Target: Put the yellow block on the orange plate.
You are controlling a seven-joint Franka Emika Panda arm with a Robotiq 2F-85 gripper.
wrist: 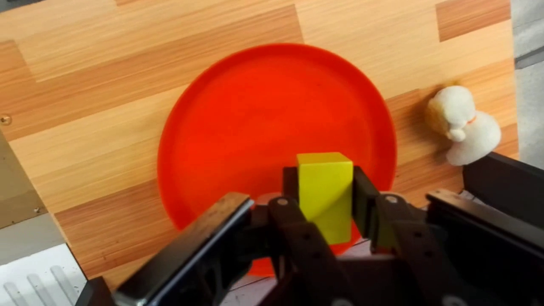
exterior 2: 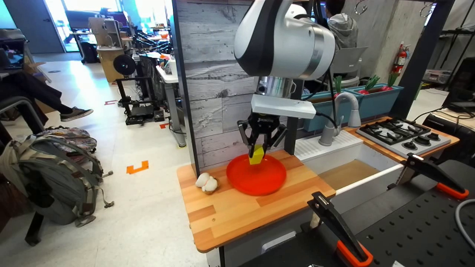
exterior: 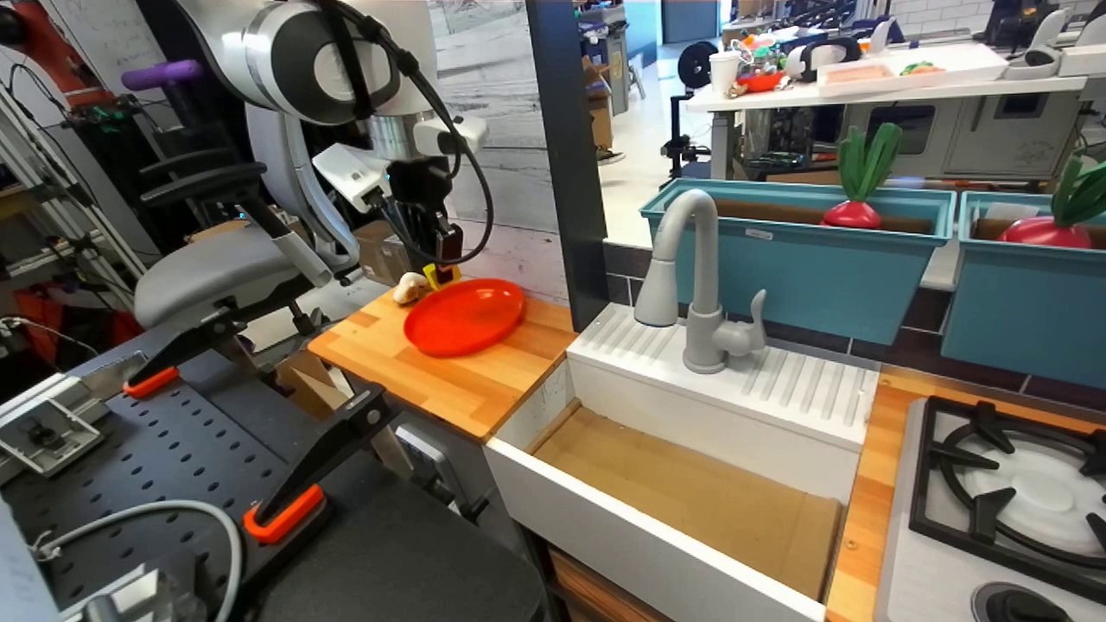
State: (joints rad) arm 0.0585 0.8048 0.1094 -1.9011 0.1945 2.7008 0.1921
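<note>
Yellow block (wrist: 325,195) in the pinch of the end effector (exterior 2: 257,151) — above the orange plate (wrist: 267,123)

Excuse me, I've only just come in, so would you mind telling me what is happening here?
A robot arm is gripping the yellow block in its pincer. The block appears to be held above the orange plate and is not yet set down. The plate rests on a wooden counter, with a small white figure beside it, apart from the plate.
</note>
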